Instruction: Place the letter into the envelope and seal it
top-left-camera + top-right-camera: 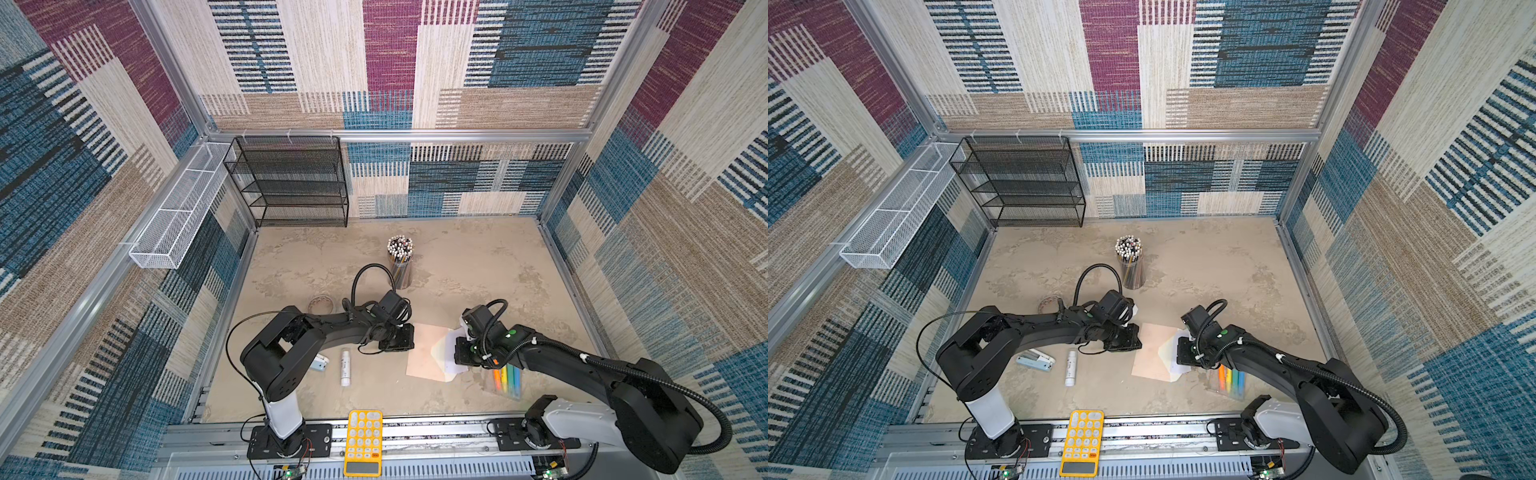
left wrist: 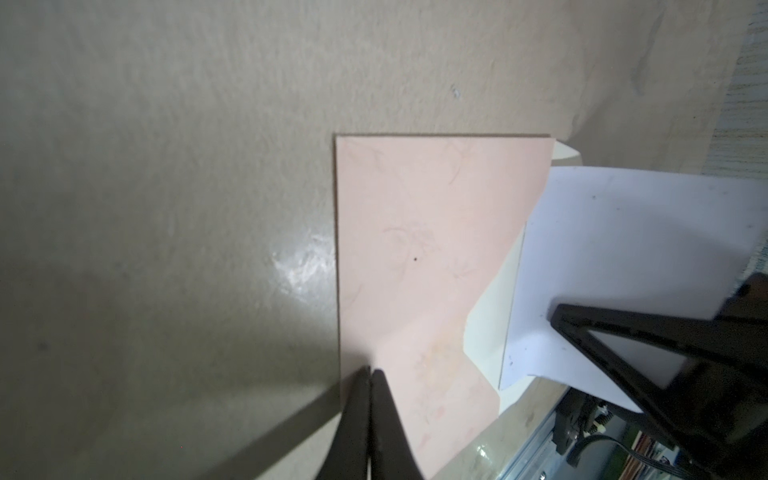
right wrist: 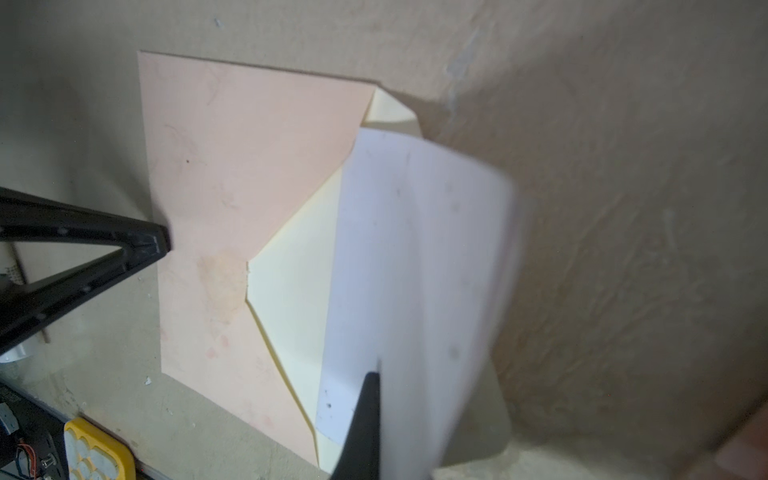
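Your left gripper [image 2: 370,374], jaws all but together, nips the 9 o'clock edge of the envelope [image 3: 232,166], apparently to anchor it on the table [image 1: 457,257] against the push to come. At 3 o'clock your right gripper [image 3: 376,374], clamped tight on the letter [image 3: 415,249], holds the sheet bowed and tilted over the cream lining [image 3: 291,299], its leading edge at the V-shaped mouth with only its far corner under the peach front. The envelope lies mid-table with its mouth facing the right arm, so your slide would likely run toward 9 o'clock.
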